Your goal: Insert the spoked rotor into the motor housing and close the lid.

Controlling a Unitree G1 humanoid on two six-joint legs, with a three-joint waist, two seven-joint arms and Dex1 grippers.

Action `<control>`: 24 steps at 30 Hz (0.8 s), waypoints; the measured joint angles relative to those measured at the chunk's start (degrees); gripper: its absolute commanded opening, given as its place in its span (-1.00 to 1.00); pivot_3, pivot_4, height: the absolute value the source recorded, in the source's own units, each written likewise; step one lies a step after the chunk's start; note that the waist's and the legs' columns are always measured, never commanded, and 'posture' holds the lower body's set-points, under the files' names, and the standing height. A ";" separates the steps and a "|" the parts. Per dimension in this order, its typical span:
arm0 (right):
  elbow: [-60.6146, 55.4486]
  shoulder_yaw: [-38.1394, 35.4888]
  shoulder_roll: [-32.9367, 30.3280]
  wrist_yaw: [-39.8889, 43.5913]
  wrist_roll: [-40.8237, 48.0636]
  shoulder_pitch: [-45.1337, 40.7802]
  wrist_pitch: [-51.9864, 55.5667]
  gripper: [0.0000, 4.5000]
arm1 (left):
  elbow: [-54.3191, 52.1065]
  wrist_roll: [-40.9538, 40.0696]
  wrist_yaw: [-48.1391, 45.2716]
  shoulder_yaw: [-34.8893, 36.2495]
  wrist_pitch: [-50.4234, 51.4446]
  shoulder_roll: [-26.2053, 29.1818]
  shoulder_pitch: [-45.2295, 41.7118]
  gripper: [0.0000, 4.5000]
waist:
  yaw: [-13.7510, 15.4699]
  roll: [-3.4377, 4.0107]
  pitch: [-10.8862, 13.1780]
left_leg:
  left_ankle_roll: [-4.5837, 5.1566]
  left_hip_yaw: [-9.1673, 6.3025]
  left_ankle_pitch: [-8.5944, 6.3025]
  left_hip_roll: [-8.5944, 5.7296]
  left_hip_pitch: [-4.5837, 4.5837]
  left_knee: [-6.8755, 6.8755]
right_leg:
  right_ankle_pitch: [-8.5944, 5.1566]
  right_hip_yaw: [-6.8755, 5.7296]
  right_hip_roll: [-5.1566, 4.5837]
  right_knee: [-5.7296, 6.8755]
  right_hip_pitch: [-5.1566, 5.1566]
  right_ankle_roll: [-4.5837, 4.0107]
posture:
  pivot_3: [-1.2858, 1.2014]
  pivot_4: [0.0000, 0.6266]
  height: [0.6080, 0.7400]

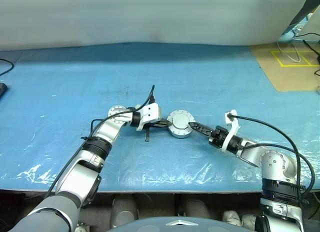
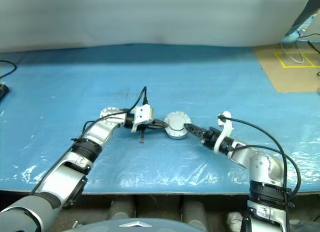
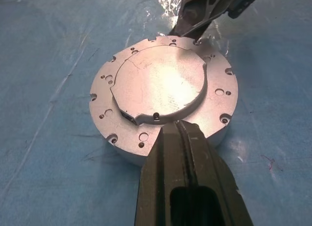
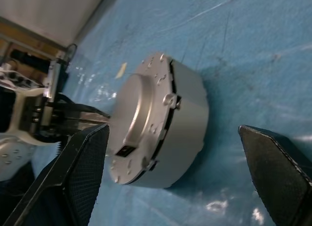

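Left eye view: motor housing point(image 1: 179, 124) sits mid-table on the blue sheet point(image 1: 60, 82), the lid point(image 1: 180, 121) on top of it. Left gripper point(image 1: 167, 124) comes in from the left, fingers clenched together, tip at the housing's left edge. Right gripper point(image 1: 192, 126) reaches in from the right, tip just beside the housing.

Right eye view: same layout; brown board point(image 2: 290, 67) far right.

Left wrist view: lid's raised round plate faces up, notched rim with small holes; shut fingers point(image 3: 187, 172) touch the near rim. Right gripper's tip is at the opposite rim.

Right wrist view: jaws spread wide, released, grasping nothing; housing between and beyond the fingers point(image 4: 83, 167).
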 measured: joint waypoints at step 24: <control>4.89 -5.07 10.83 -8.63 9.43 1.03 -3.10 -0.47 | -0.81 0.09 0.14 0.27 0.51 1.55 1.00 -1.00 | -0.16 0.02 -0.02 | 0.00 0.01 0.01 -0.03 0.02 0.03 | -0.09 -0.02 -0.08 0.00 0.06 -0.15 | 0.03 -0.52 1.00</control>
